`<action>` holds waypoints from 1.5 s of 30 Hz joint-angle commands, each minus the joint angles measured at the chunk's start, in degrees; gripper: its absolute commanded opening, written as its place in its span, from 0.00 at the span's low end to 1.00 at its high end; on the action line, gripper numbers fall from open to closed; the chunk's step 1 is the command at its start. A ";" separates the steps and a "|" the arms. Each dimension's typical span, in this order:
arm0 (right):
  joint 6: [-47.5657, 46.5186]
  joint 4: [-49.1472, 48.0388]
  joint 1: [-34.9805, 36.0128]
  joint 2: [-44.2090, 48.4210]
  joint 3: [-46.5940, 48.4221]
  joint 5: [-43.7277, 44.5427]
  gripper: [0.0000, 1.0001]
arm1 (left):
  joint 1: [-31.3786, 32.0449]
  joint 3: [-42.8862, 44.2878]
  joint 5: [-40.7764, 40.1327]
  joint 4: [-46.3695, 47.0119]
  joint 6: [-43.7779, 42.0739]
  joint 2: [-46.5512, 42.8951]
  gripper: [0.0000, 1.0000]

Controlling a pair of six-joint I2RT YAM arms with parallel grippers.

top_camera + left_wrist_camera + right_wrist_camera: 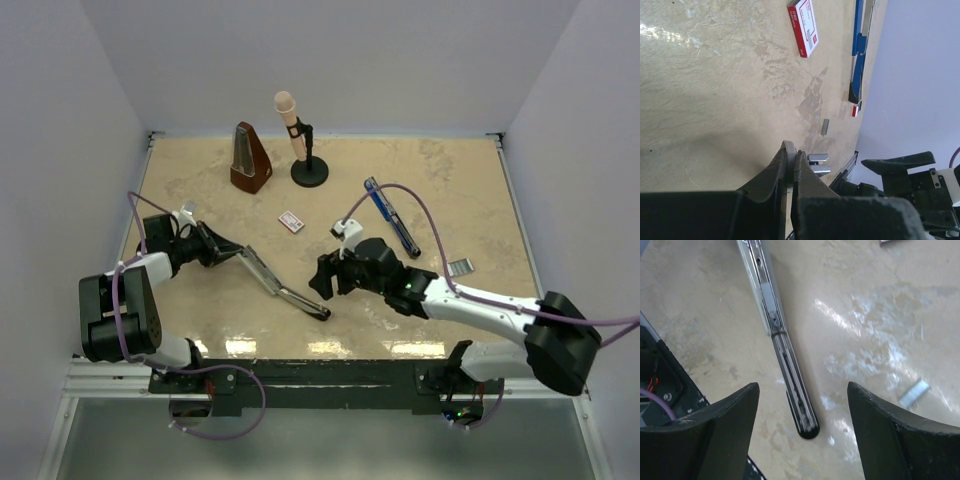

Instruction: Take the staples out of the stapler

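Silver-railed stapler, top view: one end pinched in the left gripper, black tip under the right gripper. Left wrist: jaws clamped on thin metal. Right wrist: jaws wide, empty; staples lie beside the rail.

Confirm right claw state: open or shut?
Open. In the right wrist view the right claw has its fingers spread wide, with the stapler end lying between them and gaps on both sides.

no legible text anywhere, small print on the red-and-white box, too blurred to read
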State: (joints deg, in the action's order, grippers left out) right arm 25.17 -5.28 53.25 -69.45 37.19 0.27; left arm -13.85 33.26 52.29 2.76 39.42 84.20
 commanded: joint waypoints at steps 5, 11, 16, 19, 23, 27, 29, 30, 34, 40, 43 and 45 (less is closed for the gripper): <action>-8.82 -13.69 0.36 -18.86 11.76 -9.31 0.72 | -0.22 -2.93 5.45 8.92 3.64 -1.76 0.00; -11.45 -18.01 3.16 -28.19 15.28 -10.38 0.74 | -0.22 -3.81 5.19 9.36 3.56 -1.24 0.00; -12.42 -17.57 5.10 -32.85 16.95 -8.19 0.72 | -0.22 -4.07 5.01 9.45 3.38 -1.32 0.00; -12.51 -18.27 5.37 -34.87 16.60 -8.10 0.68 | -0.22 -4.25 4.84 9.10 3.03 -1.24 0.00; -12.16 -19.68 5.54 -35.93 15.81 -7.57 0.58 | -0.22 -4.34 4.66 9.01 2.94 -0.88 0.00; -11.90 -20.30 5.54 -36.98 15.55 -5.64 0.49 | -0.22 -4.34 4.22 8.84 2.94 -0.80 0.00; -11.63 -20.65 5.46 -36.99 15.20 -4.50 0.33 | -0.30 -4.34 3.87 8.49 2.86 -0.80 0.00; -11.46 -21.00 5.46 -36.72 14.85 -3.97 0.28 | -0.30 -4.34 3.61 8.14 2.77 -0.80 0.00; -10.67 -21.01 5.46 -30.68 12.21 -0.45 0.00 | -0.48 -3.99 1.94 5.42 1.46 -1.06 0.00; -10.14 -20.56 5.46 -22.75 10.10 0.87 0.00 | -0.48 -1.88 0.53 2.25 0.75 -5.44 0.26; -9.61 -20.47 5.46 -21.78 10.10 0.87 0.00 | -0.30 -1.35 -0.35 1.98 0.92 -9.14 0.44; -9.44 -19.95 5.46 -21.61 10.53 1.13 0.00 | -0.04 -1.18 -0.35 1.72 1.10 -11.25 0.50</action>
State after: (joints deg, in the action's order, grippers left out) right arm 14.37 -21.08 59.40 -93.80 46.68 -2.74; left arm -13.76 29.67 53.84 4.71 41.82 77.36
